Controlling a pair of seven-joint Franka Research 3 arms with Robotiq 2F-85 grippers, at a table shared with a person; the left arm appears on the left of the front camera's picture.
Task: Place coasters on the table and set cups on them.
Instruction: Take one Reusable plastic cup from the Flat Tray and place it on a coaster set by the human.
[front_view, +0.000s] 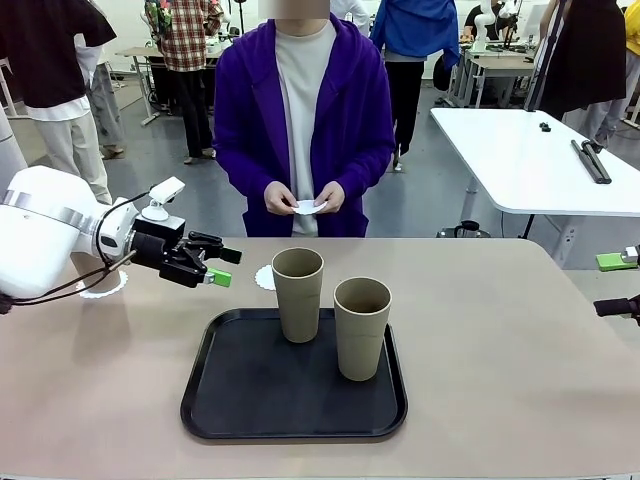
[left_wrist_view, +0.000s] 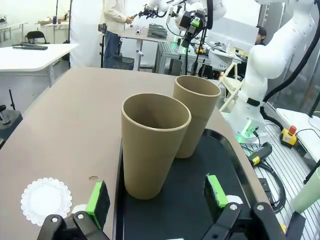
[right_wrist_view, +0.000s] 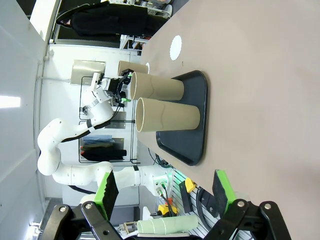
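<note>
Cups (front_view: 298, 293) stood on tray (front_view: 230, 400), just ahead of left gripper (front_view: 228, 267), jaws held apart; coaster (front_view: 264, 277) laid beside it. Right gripper (right_wrist_view: 165, 186) jaws likewise spread.

L gripper (front_view: 230, 267), jaws apart, hangs at 10 o'clock off black tray (front_view: 250, 385). On tray: rear cup (front_view: 298, 295), front cup (front_view: 362, 328) at its 4 o'clock. 1st coaster (front_view: 264, 277) on table (front_view: 500, 360) at rear cup's 9. Person's hands (front_view: 282, 197) at 12 hold 2nd coaster (front_view: 311, 207).

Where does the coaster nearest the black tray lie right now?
Front view: the coaster lies on the table beyond the far left corner of the tray, beside the left cup.
</note>
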